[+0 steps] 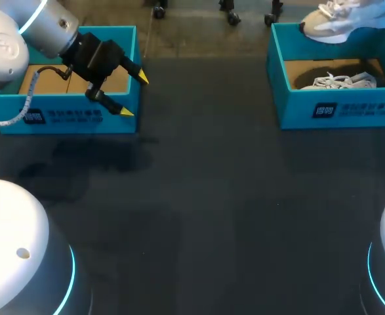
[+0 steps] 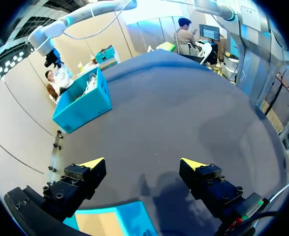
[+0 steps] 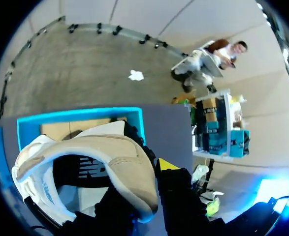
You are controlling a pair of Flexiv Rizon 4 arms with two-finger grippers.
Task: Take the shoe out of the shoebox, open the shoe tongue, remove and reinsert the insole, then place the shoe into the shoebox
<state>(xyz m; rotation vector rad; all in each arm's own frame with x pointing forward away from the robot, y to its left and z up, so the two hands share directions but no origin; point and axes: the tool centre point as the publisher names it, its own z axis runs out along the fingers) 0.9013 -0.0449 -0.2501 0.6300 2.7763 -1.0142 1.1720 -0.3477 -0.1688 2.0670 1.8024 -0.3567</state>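
The lifted shoe (image 1: 340, 23) is being cut off by the head view's upper edge. In the right wrist view, one fingertip of the right gripper (image 3: 145, 192) is being hidden by it.

Head high, looking down; wrists close; shoebox (image 1: 336, 111) shared.

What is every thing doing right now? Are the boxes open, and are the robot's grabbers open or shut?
left shoebox: open, no lid, no shoe showing inside.
right shoebox: open, no lid.
white shoe: lying inside the right shoebox.
held shoe: lifted above the right shoebox.
left gripper: open, empty, above the left shoebox's edge.
right gripper: shut on the held shoe.
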